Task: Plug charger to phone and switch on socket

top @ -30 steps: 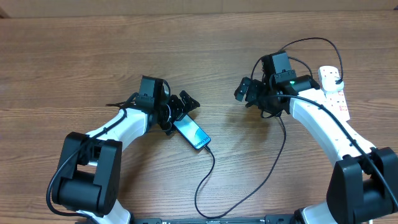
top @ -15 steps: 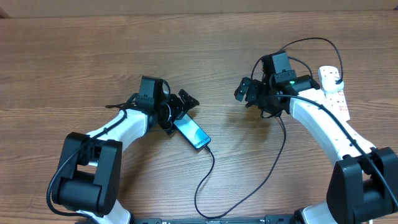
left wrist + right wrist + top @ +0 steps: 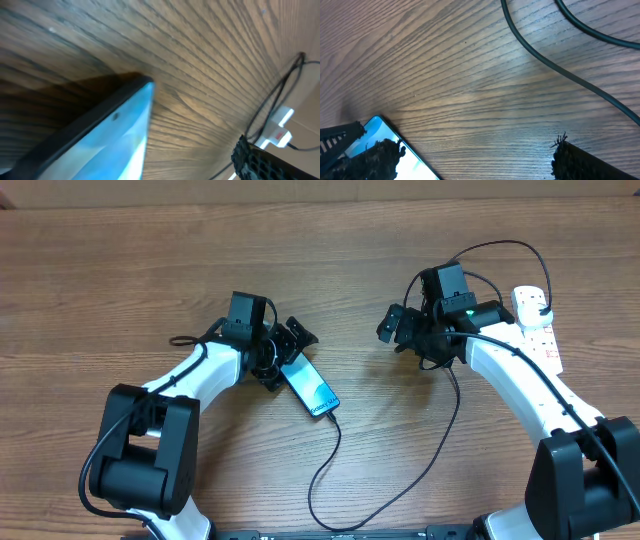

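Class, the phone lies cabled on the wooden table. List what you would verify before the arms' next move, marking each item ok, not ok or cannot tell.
1. Connector tip of the thin black charger cable meets the lower end of the slim light-blue-screened phone: ok, apparently.
2. Black plug sits on the white elongated power strip: ok.
3. Strip switched on: cannot tell.
4. Left hand open at the phone's upper end, not gripping: ok.
5. Right hand open and empty: ok.
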{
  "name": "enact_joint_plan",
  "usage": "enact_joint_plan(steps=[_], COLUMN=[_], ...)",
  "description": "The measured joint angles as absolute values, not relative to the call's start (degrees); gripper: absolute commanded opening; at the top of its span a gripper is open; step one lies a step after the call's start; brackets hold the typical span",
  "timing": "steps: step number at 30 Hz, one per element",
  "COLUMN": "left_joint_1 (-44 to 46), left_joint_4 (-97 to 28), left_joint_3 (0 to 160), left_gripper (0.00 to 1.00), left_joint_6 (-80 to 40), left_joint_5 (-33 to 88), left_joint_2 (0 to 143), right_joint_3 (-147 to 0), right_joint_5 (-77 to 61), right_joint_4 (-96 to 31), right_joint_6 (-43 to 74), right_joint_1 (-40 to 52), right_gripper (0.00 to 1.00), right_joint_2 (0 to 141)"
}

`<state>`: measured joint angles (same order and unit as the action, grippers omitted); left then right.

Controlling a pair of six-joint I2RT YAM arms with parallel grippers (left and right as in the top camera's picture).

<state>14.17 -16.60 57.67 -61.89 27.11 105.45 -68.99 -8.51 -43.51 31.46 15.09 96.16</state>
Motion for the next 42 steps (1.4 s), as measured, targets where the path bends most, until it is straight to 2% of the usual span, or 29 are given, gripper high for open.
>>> enact_joint_plan(steps=[27,42], left_joint_1=[14.17,14.17], left_joint_4=[-19.57,-40.18], left_joint_3=[59.00,63.51], left_gripper=[1.00,1.00], left_joint_6=[-52.27,-41.78], left_joint_5=[24.40,5.10], left_joint_2=[105.54,103.79], right_joint_3=[-68.99,-68.99], right_joint_5=[-8.51,-8.54], right_joint_4=[-43.48,-43.53], right_joint_6=[31.48,31.51], right_joint_1=[15.09,15.09], right_gripper=[1.00,1.00], right_joint_2=[96.14,96.16])
